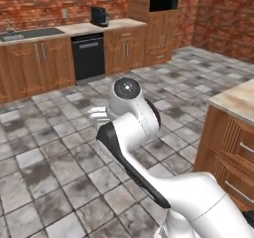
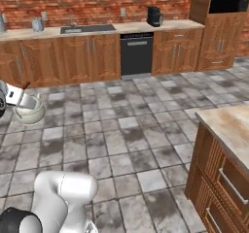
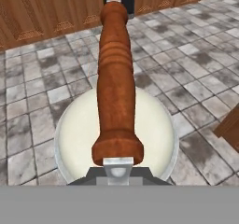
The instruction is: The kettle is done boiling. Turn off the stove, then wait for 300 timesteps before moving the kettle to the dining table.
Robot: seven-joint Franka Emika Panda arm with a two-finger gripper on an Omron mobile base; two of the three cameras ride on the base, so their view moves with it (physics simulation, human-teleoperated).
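Observation:
The kettle (image 2: 29, 112) is a squat cream-white pot hanging in the air above the tiled floor at the far left of the right base view. My gripper (image 2: 21, 93) is over it, shut on its arched handle. The hand view looks straight down on the kettle's round cream body (image 3: 79, 134), and the reddish-brown wooden handle piece (image 3: 115, 78) runs up the middle of that view. The stove and the dining table are out of view.
A wooden counter with drawers and a beige marbled top (image 2: 232, 125) (image 1: 239, 100) stands close on the right. Along the brick back wall run wooden cabinets, a black dishwasher (image 2: 136, 55), a sink (image 2: 87, 29) and a coffee machine (image 2: 154, 16). Grey tiled floor (image 2: 131, 130) lies between them.

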